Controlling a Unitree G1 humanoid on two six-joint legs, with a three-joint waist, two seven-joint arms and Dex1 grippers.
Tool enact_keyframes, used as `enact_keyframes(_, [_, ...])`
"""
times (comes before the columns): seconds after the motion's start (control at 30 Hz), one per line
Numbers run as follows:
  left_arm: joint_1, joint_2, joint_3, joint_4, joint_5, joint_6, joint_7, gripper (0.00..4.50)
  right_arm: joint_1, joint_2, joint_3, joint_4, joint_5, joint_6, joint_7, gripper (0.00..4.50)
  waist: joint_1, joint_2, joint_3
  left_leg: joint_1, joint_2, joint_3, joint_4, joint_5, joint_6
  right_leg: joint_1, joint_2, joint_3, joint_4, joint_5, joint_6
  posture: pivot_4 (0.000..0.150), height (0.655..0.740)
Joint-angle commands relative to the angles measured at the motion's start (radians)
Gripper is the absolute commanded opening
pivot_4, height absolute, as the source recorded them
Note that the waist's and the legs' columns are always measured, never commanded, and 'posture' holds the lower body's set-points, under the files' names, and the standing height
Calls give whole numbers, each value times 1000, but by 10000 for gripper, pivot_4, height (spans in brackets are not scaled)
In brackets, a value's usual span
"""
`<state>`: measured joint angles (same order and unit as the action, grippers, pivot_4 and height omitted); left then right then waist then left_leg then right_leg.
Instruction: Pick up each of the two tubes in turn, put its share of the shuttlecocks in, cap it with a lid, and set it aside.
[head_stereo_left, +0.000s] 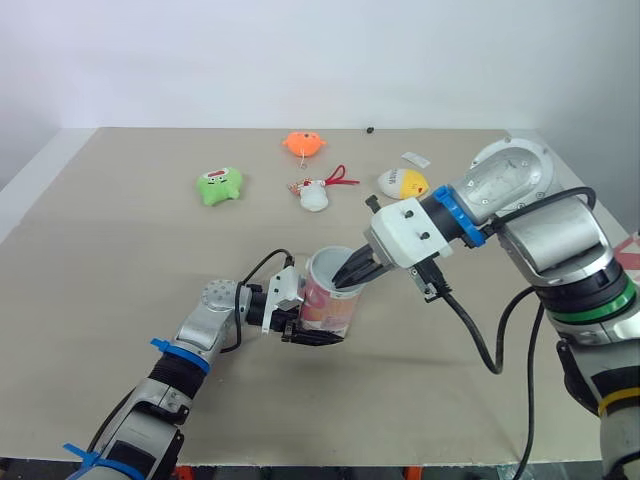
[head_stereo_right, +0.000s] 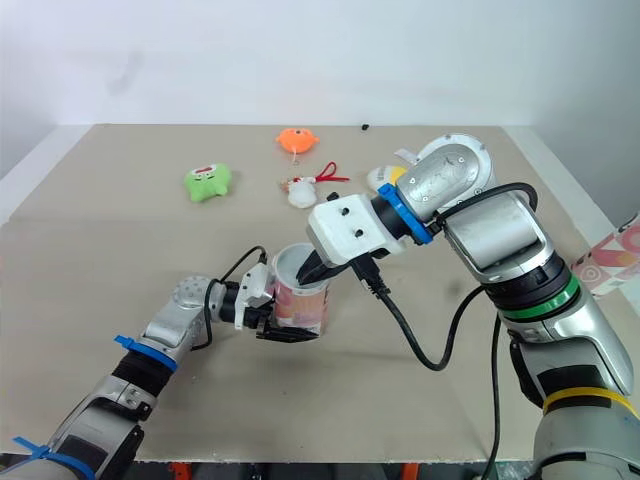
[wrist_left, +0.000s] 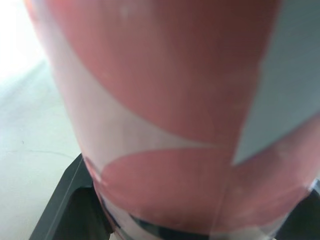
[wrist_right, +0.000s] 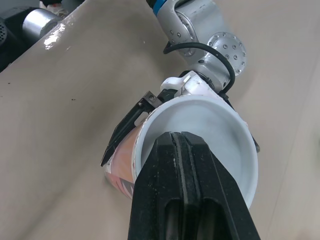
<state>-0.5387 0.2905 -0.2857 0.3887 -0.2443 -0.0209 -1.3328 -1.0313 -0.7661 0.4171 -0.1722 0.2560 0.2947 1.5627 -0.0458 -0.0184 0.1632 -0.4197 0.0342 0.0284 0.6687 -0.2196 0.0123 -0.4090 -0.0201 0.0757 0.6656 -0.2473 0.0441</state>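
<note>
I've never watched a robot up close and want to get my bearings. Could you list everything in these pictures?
table: one, beige, under everything.
tube: one, pink and white, mouth open, front middle of the table.
green plush: one, green, far left.
orange plush: one, orange, far middle.
small toy: one, white with a red string, nearer than the orange plush.
egg-shaped toy: one, yellow and white, right of the small toy.
tag: one, white, behind the egg-shaped toy.
speck: one, black, far edge.
left gripper: one, black, shut on the tube's lower part.
right gripper: one, black, shut, at the tube's mouth.
</note>
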Motion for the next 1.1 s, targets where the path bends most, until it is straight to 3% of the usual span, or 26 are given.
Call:
enact_keyframes(0.03, [17,18,1,18,19,24,10,28755,13,23,32,20,-27,16,14,789,0,0,0,0,1,0,0,0,0,0,1,0,0,0,0,1500,7323])
enact_keyframes(0.4, [17,14,0,13,24,22,12,28755,-34,91,-79,110,87,161,21,789,1,0,0,-1,5,-1,0,0,0,-1,5,-1,0,0,-3,1500,7323])
enact_keyframes(0.7, [21,15,0,8,24,21,14,28755,28,70,-46,113,52,126,8,789,1,0,0,-2,3,-1,0,0,0,-1,3,-2,0,1,-1,1500,7323])
enact_keyframes(1.1, [28,21,0,-2,28,18,14,28755,89,144,-76,145,95,199,-28,789,1,0,0,-1,5,-1,0,0,0,-1,5,-2,0,0,-2,1500,7323])
